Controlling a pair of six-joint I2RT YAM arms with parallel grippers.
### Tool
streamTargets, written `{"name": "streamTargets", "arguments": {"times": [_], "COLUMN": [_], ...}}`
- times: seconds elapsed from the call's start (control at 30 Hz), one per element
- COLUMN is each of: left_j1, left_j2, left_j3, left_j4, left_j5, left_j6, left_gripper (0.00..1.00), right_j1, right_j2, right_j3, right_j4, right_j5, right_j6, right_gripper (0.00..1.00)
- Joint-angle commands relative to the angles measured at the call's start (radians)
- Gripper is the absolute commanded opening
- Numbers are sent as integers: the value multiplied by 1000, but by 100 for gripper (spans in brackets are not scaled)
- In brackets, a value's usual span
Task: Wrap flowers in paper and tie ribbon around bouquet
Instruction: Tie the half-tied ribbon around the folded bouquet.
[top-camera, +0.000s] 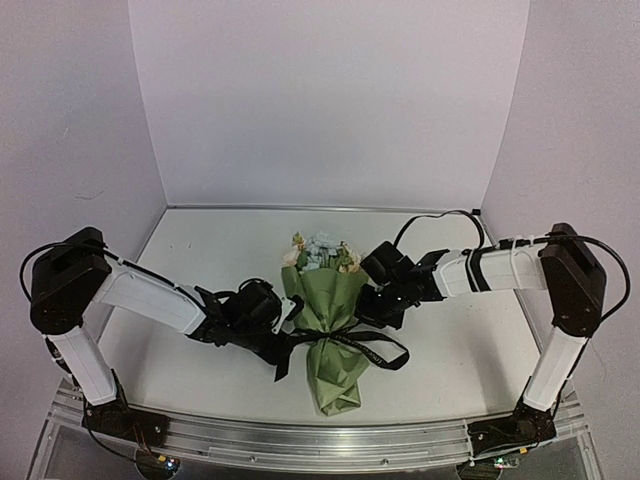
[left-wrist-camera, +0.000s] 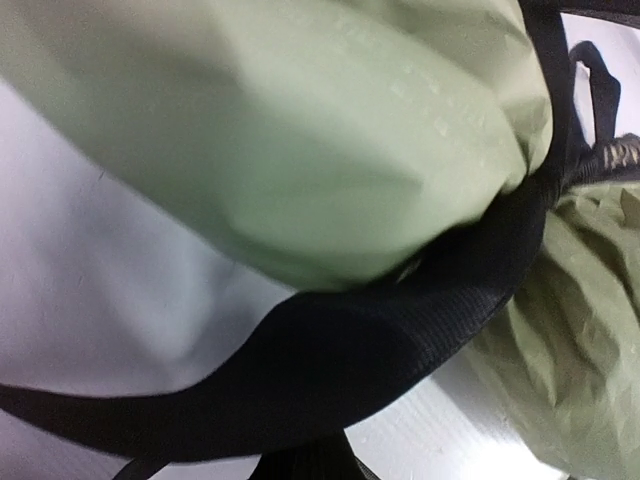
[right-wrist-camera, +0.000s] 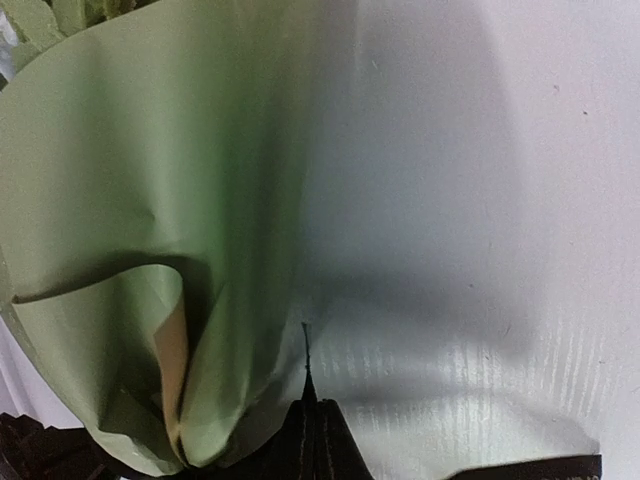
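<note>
The bouquet lies mid-table: olive-green paper (top-camera: 335, 300) rolled into a cone, with pale flowers (top-camera: 320, 252) at its far, wide end. A black ribbon (top-camera: 372, 345) circles its waist and loops out to the right. My left gripper (top-camera: 288, 318) sits against the cone's left side. In the left wrist view it (left-wrist-camera: 310, 462) is shut where the broad ribbon (left-wrist-camera: 330, 370) crosses under the paper (left-wrist-camera: 300, 130). My right gripper (top-camera: 372, 300) is at the cone's right side. In its wrist view it (right-wrist-camera: 308, 420) is shut on a thin dark ribbon edge (right-wrist-camera: 305, 350) beside the paper (right-wrist-camera: 130, 200).
The white table (top-camera: 200, 260) is closed in by pale walls at the back and sides. An aluminium rail (top-camera: 300, 435) runs along the near edge between the arm bases. A black cable (top-camera: 440, 218) arcs above the right arm.
</note>
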Motion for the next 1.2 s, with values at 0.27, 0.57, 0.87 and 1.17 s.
{"name": "streamTargets", "arguments": {"times": [0.27, 0.57, 0.87, 1.17], "left_j1": [-1, 2, -32, -148], "left_j2": [-132, -143, -260, -155], "left_j3": [-123, -111, 79, 198], "left_j4": [3, 5, -143, -241], "left_j5": [-31, 42, -47, -61], "left_j6": [-75, -67, -56, -31], "left_gripper": [0, 6, 60, 73], "right_j1": [-76, -95, 22, 86], "right_j2": [-127, -105, -41, -19], "right_j3": [-141, -134, -118, -124], "right_j4": [70, 111, 128, 205], "right_j5": [34, -30, -81, -147], "right_j6": [-4, 22, 89, 183], "right_gripper": [0, 0, 0, 0]}}
